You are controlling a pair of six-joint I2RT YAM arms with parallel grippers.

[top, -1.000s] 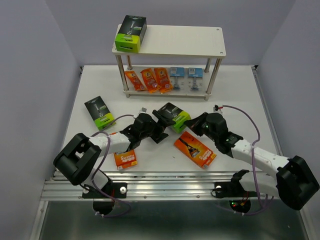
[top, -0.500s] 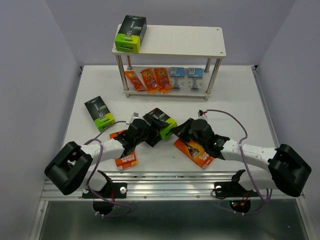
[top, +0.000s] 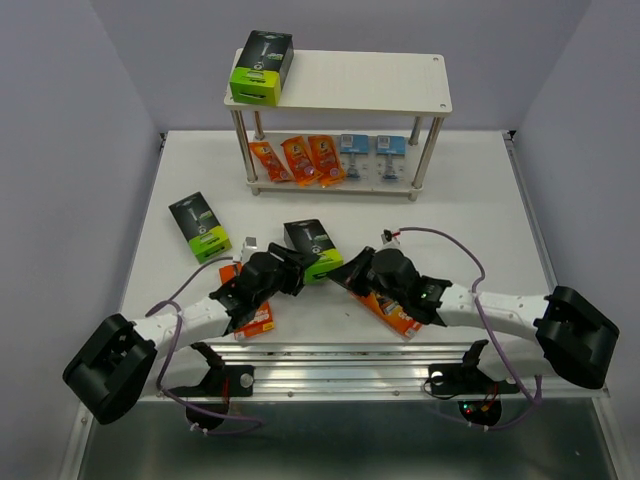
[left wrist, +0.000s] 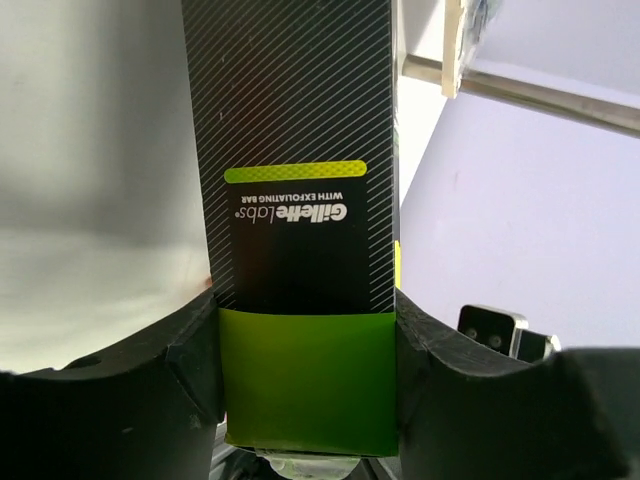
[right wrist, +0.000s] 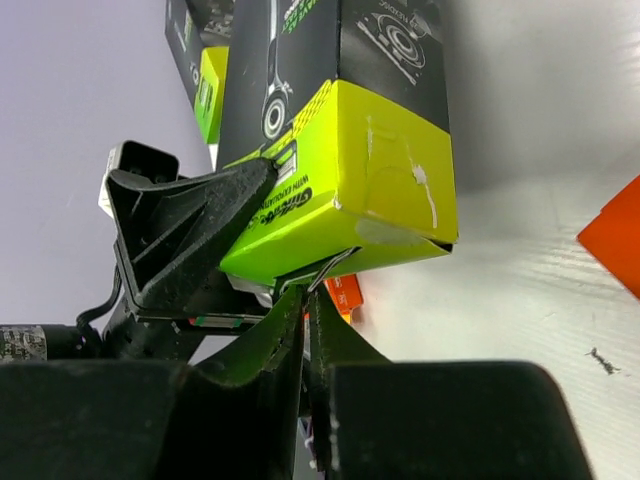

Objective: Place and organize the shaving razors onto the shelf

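My left gripper (top: 298, 272) is shut on the lime-green end of a black-and-green razor box (top: 312, 245) and holds it over the table's front middle. In the left wrist view the box (left wrist: 300, 150) sits between both fingers of the gripper (left wrist: 308, 345). My right gripper (top: 346, 274) is shut, and its tips (right wrist: 308, 298) pinch the thin loose end flap of that box (right wrist: 370, 170). The shelf (top: 380, 80) stands at the back, with one black-and-green box (top: 262, 65) on its top board. Orange packets (top: 298, 160) and blue blister packs (top: 370, 155) lie on the lower board.
Another black-and-green box (top: 200, 226) lies on the table at left. A flat orange box (top: 398, 312) lies partly under my right arm. A small orange box (top: 258, 318) lies under my left arm. The table's front rail runs close below both.
Both grippers and the held box have moved left and toward the front edge together. The right gripper has stayed at the box's green end.
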